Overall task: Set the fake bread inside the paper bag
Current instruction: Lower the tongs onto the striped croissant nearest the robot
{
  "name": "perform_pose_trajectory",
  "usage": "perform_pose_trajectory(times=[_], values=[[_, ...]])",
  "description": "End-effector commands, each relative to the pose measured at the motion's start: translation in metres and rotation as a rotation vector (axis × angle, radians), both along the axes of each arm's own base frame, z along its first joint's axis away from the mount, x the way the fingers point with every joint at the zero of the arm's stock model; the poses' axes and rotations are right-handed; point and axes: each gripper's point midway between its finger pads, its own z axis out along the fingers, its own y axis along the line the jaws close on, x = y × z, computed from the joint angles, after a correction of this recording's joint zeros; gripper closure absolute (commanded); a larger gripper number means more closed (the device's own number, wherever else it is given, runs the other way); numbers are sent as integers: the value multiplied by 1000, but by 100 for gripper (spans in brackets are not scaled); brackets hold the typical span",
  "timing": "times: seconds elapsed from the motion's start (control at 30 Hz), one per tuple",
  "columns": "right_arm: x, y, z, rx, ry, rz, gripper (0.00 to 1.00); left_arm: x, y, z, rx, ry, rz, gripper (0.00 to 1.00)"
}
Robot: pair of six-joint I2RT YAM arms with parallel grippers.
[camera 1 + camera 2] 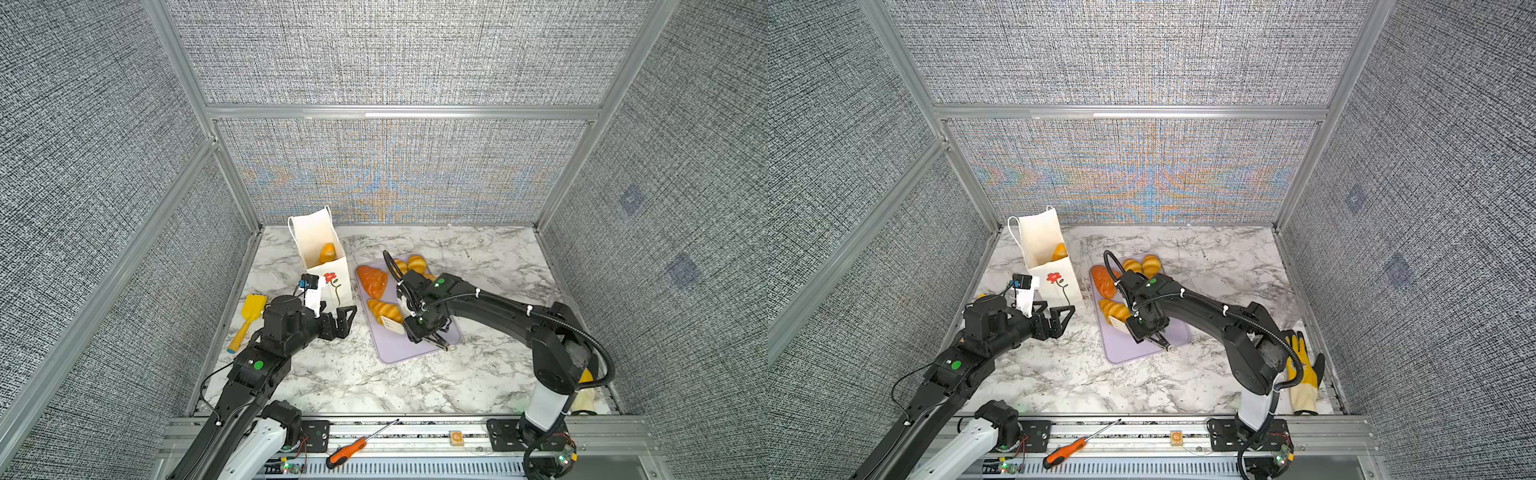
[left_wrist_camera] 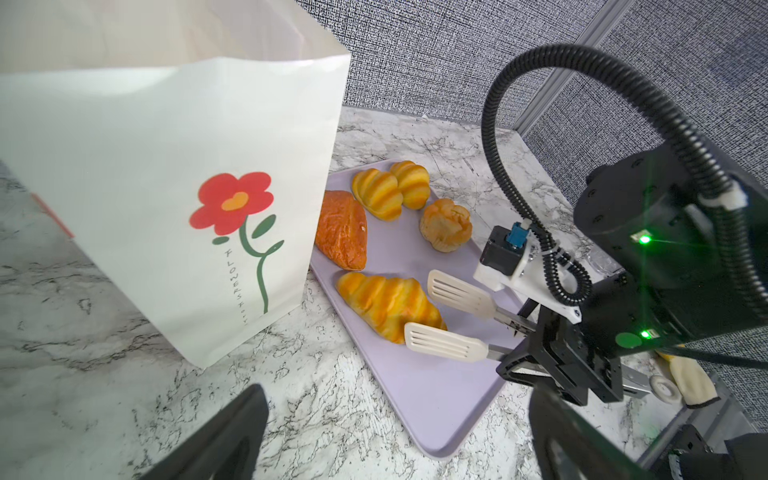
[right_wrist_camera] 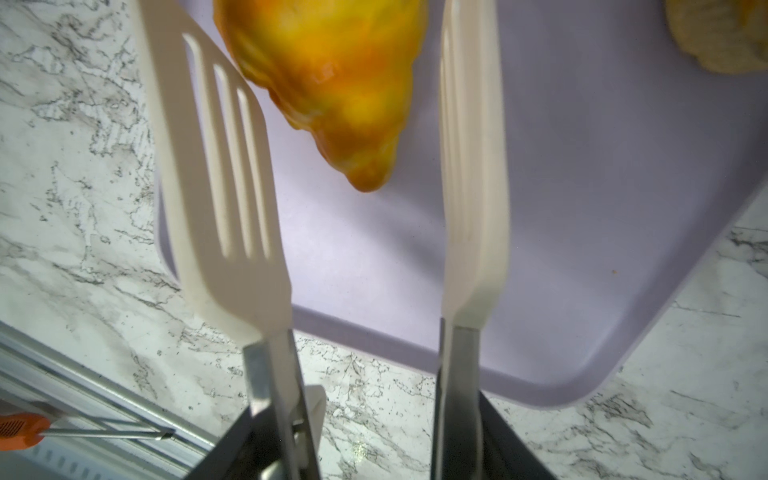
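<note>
Loosely, tongs [image 3: 226, 187] flank the croissant [image 3: 328, 83] near the tray [image 3: 582, 270] edge.

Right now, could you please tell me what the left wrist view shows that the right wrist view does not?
Only the left wrist view shows the paper bag, the dark croissant and the two striped rolls. Only the right wrist view shows the orange-handled screwdriver. Both show the yellow croissant, the white tongs, the lilac tray and the marble tabletop.
</note>
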Motion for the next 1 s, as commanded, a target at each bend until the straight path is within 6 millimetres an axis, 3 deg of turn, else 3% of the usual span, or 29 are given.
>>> perform_pose_trajectory(times=[0.0,0.37,0.97], values=[[1,5,0,14,9,21,40,0,2,1,2,-1,10,1],[-1,12,-2,54,44,37,37,-1,3,-1,4,1,17,1],[16,17,-11,-3,58,61,38,-1,5,-1,4,-1,26,1]])
